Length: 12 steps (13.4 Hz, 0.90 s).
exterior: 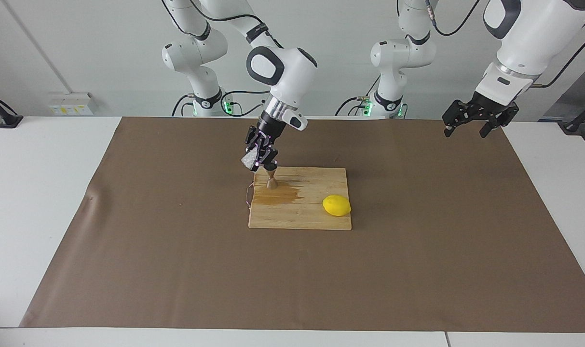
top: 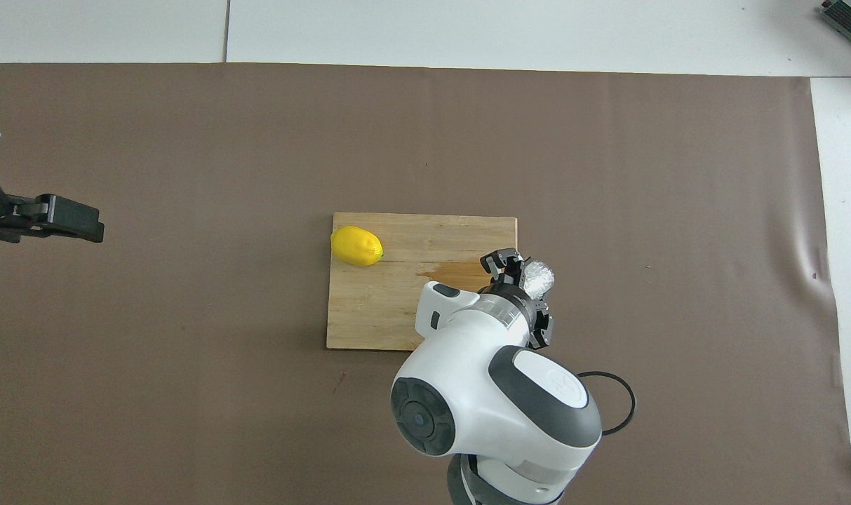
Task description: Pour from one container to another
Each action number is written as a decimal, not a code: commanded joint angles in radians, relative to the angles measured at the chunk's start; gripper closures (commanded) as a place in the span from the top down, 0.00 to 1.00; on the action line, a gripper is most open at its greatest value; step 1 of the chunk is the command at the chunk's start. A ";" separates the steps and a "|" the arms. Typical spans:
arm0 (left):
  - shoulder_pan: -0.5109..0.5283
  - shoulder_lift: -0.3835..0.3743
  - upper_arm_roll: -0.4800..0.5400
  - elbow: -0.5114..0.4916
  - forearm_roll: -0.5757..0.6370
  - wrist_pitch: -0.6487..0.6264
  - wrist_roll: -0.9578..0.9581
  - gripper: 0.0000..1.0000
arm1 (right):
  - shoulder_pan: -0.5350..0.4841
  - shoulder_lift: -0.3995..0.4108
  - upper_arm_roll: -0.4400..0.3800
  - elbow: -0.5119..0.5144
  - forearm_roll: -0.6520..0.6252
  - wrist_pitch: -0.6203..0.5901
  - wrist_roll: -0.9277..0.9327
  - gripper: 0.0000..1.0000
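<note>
My right gripper [exterior: 257,160] is shut on the small clear ribbed glass cup [exterior: 250,159], which it holds tilted just above the metal jigger [exterior: 271,179]. The jigger stands upright on the wooden board [exterior: 316,212], at the corner nearest the right arm's base. From overhead the cup [top: 539,276] shows beside the right gripper [top: 520,270], while the arm hides the jigger. A wet brown stain [exterior: 278,194] spreads on the board around the jigger. My left gripper [exterior: 467,129] hangs open in the air over the left arm's end of the table, holding nothing.
A yellow lemon [exterior: 336,205] lies on the board toward the left arm's end. A brown mat [exterior: 176,250] covers most of the white table. A thin wire loop [exterior: 248,196] lies at the board's edge by the jigger.
</note>
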<state>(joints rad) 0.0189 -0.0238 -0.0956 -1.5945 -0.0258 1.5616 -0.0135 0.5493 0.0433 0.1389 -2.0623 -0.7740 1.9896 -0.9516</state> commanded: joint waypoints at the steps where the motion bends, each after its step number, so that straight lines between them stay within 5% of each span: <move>1: 0.004 -0.007 -0.001 -0.012 -0.006 0.005 -0.011 1.00 | 0.003 0.012 0.007 -0.004 -0.050 0.002 0.045 0.27; 12: 0.004 -0.008 -0.001 -0.012 -0.006 0.005 -0.011 1.00 | 0.043 0.027 0.007 0.004 -0.099 -0.046 0.100 0.23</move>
<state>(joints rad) 0.0189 -0.0238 -0.0956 -1.5945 -0.0258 1.5616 -0.0137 0.5919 0.0617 0.1390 -2.0632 -0.8276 1.9694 -0.8785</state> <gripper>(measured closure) 0.000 0.498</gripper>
